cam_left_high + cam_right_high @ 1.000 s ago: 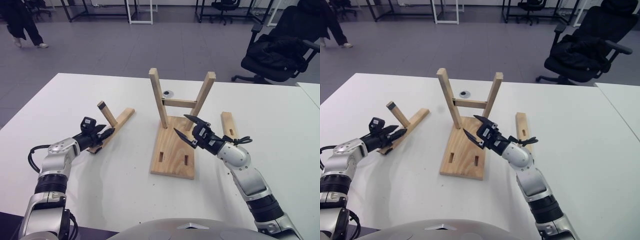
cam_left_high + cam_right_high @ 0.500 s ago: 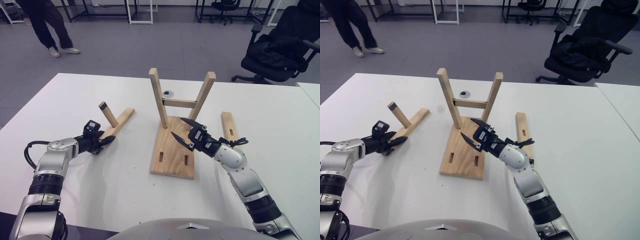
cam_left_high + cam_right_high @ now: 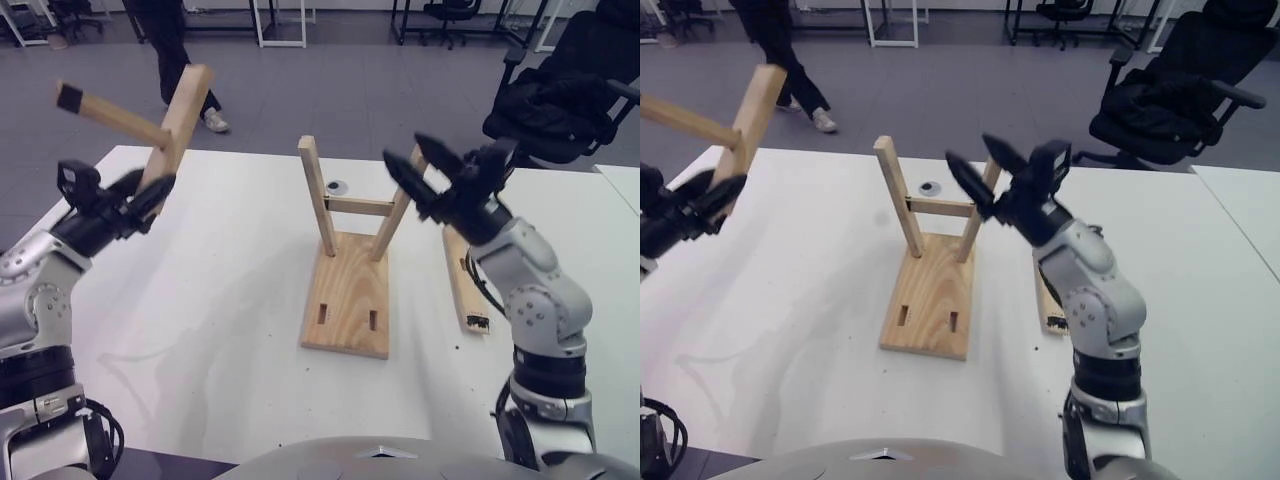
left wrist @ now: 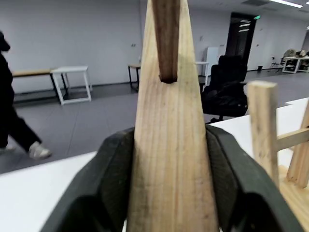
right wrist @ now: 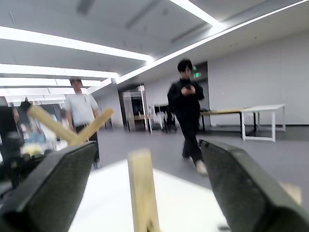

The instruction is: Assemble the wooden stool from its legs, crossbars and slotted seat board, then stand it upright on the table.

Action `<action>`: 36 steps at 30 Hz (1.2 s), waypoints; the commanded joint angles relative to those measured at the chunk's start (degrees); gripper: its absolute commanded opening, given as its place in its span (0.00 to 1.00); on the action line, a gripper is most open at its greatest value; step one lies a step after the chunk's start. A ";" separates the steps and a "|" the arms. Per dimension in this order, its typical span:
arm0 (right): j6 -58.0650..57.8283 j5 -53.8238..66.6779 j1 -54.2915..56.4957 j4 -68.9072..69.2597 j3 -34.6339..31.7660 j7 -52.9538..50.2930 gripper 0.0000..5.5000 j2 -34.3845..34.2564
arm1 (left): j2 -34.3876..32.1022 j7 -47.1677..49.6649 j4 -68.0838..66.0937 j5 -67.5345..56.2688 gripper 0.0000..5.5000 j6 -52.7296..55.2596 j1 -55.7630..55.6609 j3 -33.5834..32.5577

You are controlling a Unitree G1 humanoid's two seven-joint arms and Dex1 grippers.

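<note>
clenched on the leg frame (image 3: 180,115) high left of the seat board (image 3: 348,335), the left end effector (image 3: 145,192) should drop it squarely into the empty slots (image 3: 322,312), released right end effector (image 3: 402,146) steadying.

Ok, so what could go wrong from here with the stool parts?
The left gripper holds the leg-and-crossbar piece high, by one end only; it may twist or slip. The open right gripper hovers beside the standing leg pair and could knock it out of the seat board.
</note>
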State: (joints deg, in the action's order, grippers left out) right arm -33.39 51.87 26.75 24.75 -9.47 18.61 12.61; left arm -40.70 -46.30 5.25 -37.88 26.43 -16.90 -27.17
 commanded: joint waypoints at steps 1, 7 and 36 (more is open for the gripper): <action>-8.12 13.55 12.57 -2.08 1.20 -14.79 0.74 -7.11 | -0.83 2.56 10.82 -3.87 0.37 4.11 -7.38 4.56; -8.22 29.47 15.94 -4.99 0.96 -31.59 0.74 -15.43 | 0.93 2.67 17.57 -2.82 0.37 5.10 -8.24 13.84; -1.34 32.19 4.49 -1.60 0.88 -48.36 0.19 -12.55 | 1.63 2.16 22.76 4.23 0.37 4.95 -2.12 24.33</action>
State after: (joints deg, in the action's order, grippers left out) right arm -37.05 85.38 32.49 22.64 -6.80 -28.99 -0.54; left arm -38.95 -43.43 27.19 -33.22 30.47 -20.19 -3.58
